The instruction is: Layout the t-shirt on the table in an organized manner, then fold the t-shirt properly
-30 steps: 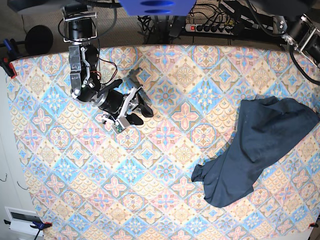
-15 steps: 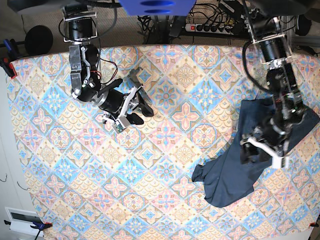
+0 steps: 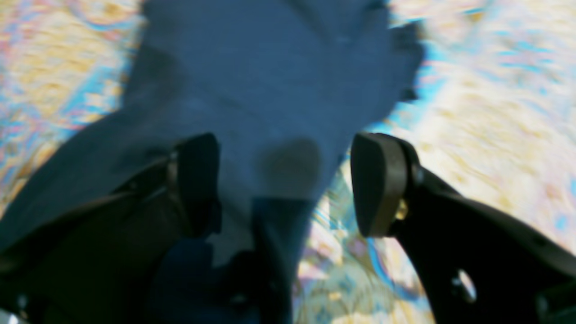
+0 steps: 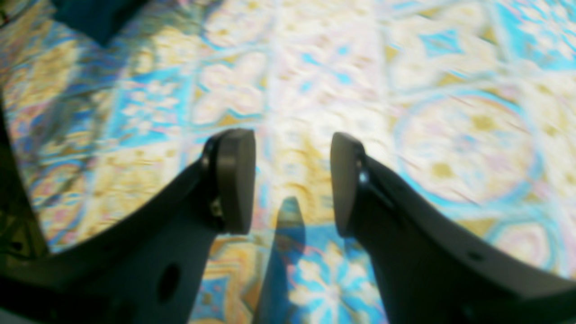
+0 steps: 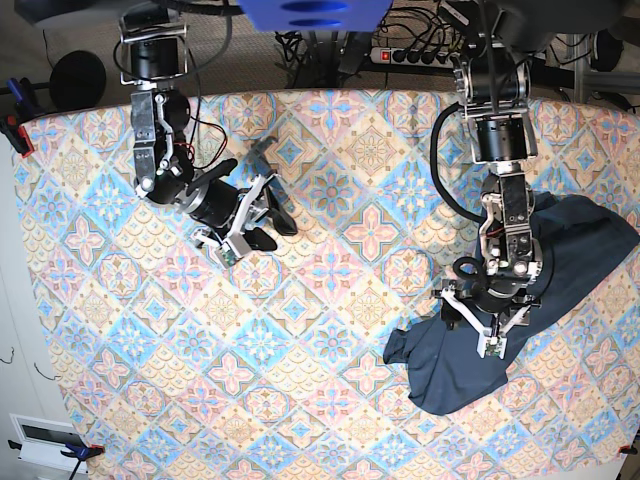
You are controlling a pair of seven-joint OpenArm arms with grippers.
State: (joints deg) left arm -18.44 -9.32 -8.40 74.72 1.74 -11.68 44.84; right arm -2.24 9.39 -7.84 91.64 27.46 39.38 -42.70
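A: So, how far along is the folding looking?

B: Barely begun. The worktop (image 5: pixel 330 260), with its diamond-tiled cloth, is carrying the t-shirt (image 5: pixel 560 250) in a rumpled heap at the base view's right side, with nothing spread flat and no fold made.

A: And the arms?

B: The left hand (image 5: pixel 490 318) is hovering over the heap's near edge, its pads (image 3: pixel 375 182) standing spread with navy cloth lying between them, pinching nothing as yet. The right hand (image 5: pixel 248 222) is sitting well apart over bare pattern, also spread and holding nothing.

A: What is remaining?

B: Everything, I am judging: laying the shirt out flat, then the whole fold.
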